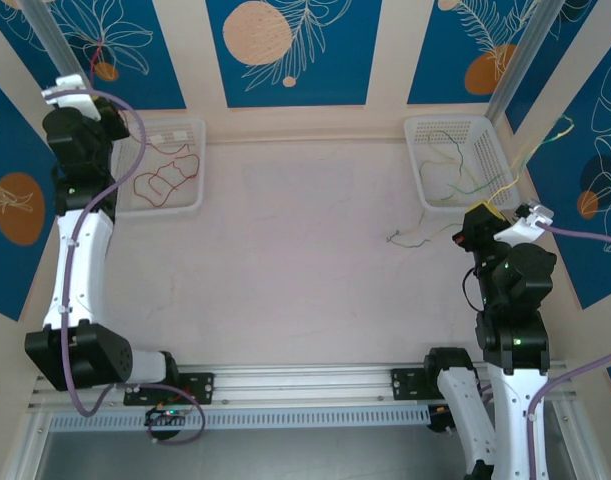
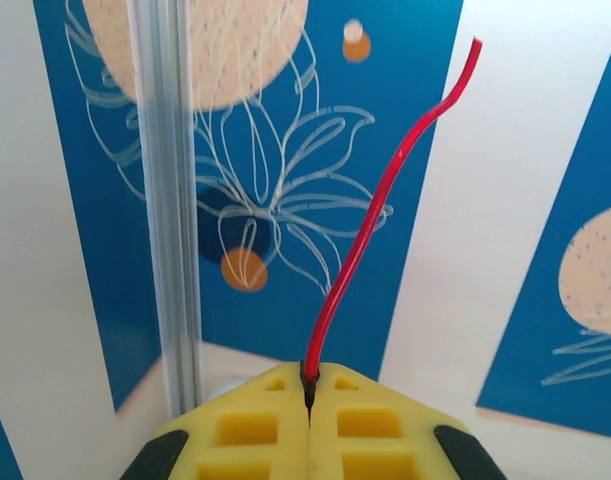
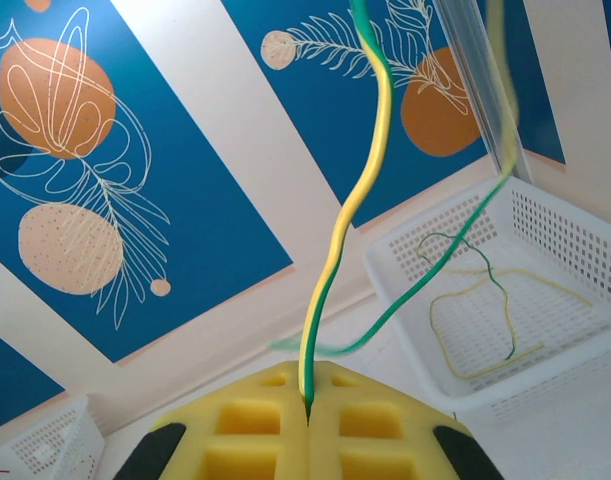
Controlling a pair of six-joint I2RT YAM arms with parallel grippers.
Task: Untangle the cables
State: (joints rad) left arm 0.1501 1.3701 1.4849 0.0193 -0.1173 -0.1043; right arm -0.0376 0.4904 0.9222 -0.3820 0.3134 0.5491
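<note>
Yellow foam jaws of our left gripper are shut on a red cable, held high and well apart from the right basket. Just beside that basket, our right gripper clamps a yellow-green cable, apparently to draw it clear of the strands inside.

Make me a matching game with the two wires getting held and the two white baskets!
Things:
1 red cable
2 yellow-green cable
3 left basket
4 right basket

Matches:
A holds green and yellow wires
B pinched in the right fingers
C holds red loops
D pinched in the left fingers

Pairs: 1-D, 2-B, 3-C, 4-A
</note>
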